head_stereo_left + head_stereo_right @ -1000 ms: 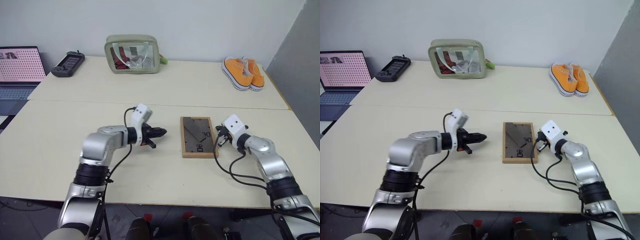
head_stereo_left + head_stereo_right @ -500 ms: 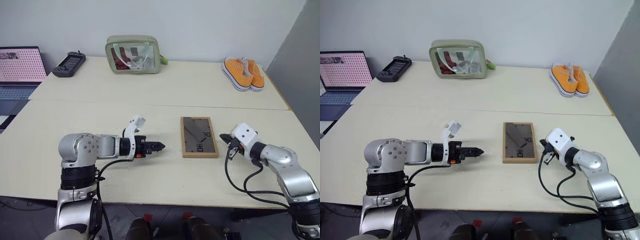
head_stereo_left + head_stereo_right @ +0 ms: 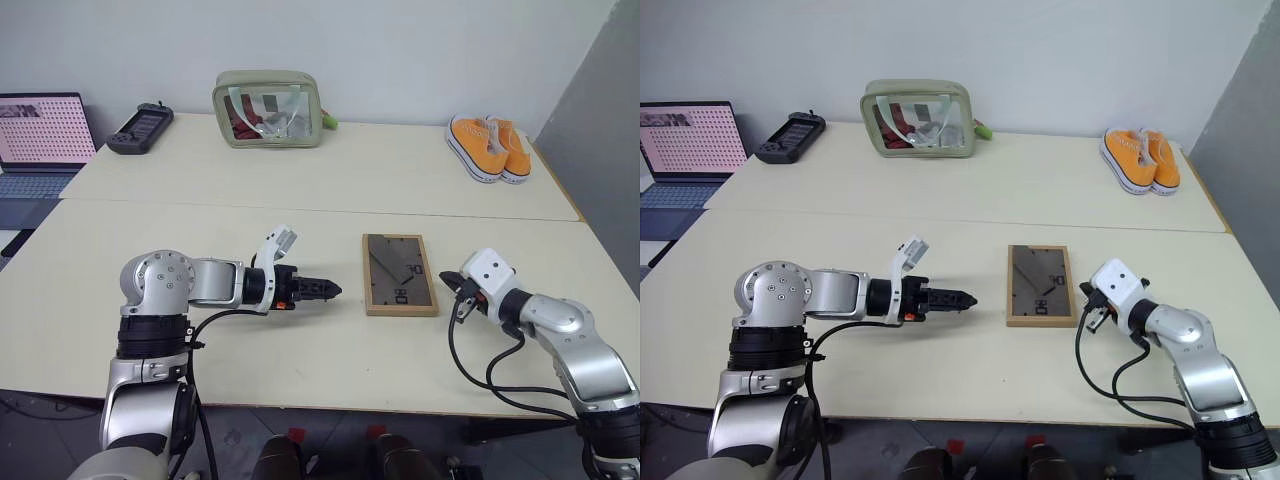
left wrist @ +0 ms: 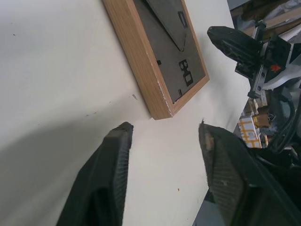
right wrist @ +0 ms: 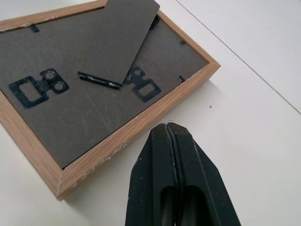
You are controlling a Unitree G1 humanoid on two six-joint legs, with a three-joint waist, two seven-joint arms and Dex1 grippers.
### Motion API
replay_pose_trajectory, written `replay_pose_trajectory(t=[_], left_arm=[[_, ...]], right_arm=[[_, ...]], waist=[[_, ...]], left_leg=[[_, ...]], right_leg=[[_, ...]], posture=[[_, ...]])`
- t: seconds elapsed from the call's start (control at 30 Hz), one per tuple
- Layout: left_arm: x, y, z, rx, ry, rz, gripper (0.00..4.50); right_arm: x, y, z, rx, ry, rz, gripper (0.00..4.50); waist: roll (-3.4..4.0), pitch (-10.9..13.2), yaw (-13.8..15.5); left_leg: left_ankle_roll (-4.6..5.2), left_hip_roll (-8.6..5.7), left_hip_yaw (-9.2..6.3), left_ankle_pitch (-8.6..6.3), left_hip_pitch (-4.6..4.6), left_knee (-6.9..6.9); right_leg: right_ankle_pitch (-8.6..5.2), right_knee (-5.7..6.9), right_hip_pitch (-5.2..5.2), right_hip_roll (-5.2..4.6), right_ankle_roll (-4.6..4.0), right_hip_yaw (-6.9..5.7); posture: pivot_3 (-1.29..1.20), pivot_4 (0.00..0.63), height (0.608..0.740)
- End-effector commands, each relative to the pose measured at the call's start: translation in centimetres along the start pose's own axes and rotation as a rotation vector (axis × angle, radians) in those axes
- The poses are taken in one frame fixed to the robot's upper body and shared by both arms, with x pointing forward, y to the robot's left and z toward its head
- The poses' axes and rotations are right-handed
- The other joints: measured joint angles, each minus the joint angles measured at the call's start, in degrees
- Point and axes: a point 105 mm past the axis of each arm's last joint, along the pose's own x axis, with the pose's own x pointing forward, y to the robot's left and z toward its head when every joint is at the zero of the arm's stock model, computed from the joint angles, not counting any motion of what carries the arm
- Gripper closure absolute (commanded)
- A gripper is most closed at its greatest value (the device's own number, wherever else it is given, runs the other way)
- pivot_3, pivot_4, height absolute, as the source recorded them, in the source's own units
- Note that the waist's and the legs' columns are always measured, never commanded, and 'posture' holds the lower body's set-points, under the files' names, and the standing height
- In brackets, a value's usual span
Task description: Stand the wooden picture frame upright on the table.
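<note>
The wooden picture frame [image 3: 400, 274] lies flat and face down on the table [image 3: 300, 170], its dark back and fold-out stand leg [image 5: 127, 37] showing. My left gripper [image 3: 333, 291] hovers low over the table just left of the frame, pointing at its near left corner. In the left wrist view its fingers [image 4: 113, 155] stand apart with nothing between them. My right gripper [image 3: 453, 283] sits just right of the frame's near right corner. Its fingertips [image 5: 167, 129] are pressed together and stay clear of the wood.
Along the far edge stand a green clear-windowed pouch [image 3: 266, 108], a pair of orange shoes [image 3: 487, 147], a black handheld controller [image 3: 138, 127] and an open laptop [image 3: 40, 135] at the far left. A seam [image 3: 200, 204] crosses the tabletop.
My left gripper has rolled and its fingers have opened. My right gripper has drawn back from the frame's right edge towards me. The frame has not moved.
</note>
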Motion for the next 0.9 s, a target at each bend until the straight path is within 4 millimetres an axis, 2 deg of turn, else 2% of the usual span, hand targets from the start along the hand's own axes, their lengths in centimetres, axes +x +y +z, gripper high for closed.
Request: replay_pose_trajectory(t=[0.03,0.1,0.2,0.33,0.5,0.9], left_arm=[[0.0,-0.4,0.8,0.006,-0.004,0.000,1.26],[0.3,-0.3,0.9,-0.013,-0.001,0.001,0.89],[0.9,-0.3,1.3,-0.040,-0.005,0.001,0.89],[2.0,-0.7,1.7,-0.071,0.003,-0.029,0.89],[3.6,-0.3,1.7,-0.119,0.014,-0.014,0.89],[4.7,0.6,1.9,-0.177,-0.022,0.004,0.89]], right_arm=[[-0.7,-0.3,0.3,-0.037,-0.020,-0.021,4.50],[-0.4,-0.2,-0.4,-0.036,-0.007,-0.024,4.50],[0.4,0.2,-1.1,-0.024,0.002,-0.026,4.50],[1.6,0.8,-1.3,-0.011,-0.008,-0.025,4.50],[3.3,1.6,-1.6,0.024,-0.013,-0.027,4.50],[4.5,3.2,0.7,0.063,-0.081,-0.020,4.50]], waist=[[0.00,0.0,0.0],[0.00,0.0,0.0],[0.00,0.0,0.0],[0.00,0.0,0.0],[0.00,0.0,0.0],[0.02,0.0,-0.4]], left_leg=[[0.00,0.00,-0.01,0.00,0.00,0.00],[0.00,-0.02,0.00,0.00,0.00,0.00],[0.00,-0.02,0.00,0.00,0.00,0.00],[0.00,-0.03,-0.01,0.00,0.01,-0.01],[-0.01,-0.03,-0.01,0.00,0.01,0.00],[-0.01,-0.01,0.02,0.01,0.12,-0.06]], right_leg=[[0.00,0.00,0.00,0.00,0.00,-0.01],[0.00,0.00,0.00,0.00,-0.01,0.00],[0.00,-0.01,0.00,0.00,0.00,0.00],[0.00,-0.02,0.02,0.00,-0.01,-0.01],[0.00,-0.02,0.02,0.00,-0.01,-0.01],[-0.01,0.01,0.06,0.00,-0.02,0.00]], posture=[[0.00,0.150,0.740],[0.00,0.150,0.740],[0.00,0.150,0.740],[0.00,0.150,0.740],[0.00,0.150,0.740],[0.00,0.150,0.740]])
